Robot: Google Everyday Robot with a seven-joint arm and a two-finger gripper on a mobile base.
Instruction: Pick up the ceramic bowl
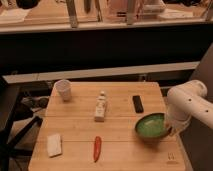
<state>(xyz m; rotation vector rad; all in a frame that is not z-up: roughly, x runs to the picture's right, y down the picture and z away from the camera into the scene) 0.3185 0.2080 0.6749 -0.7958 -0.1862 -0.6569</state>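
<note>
The ceramic bowl (151,125) is green and glossy with a darker rim. It is at the right side of the wooden table (75,127), tilted and raised a little off the surface. My gripper (170,131) is at the bowl's right rim, shut on it, at the end of the white arm (190,102) that comes in from the right edge.
A white cup (63,89) stands at the back left. A small white bottle (101,107) is at the centre and a black bar-shaped object (138,103) lies behind the bowl. A red chili (97,148) and a white sponge (54,144) lie at the front.
</note>
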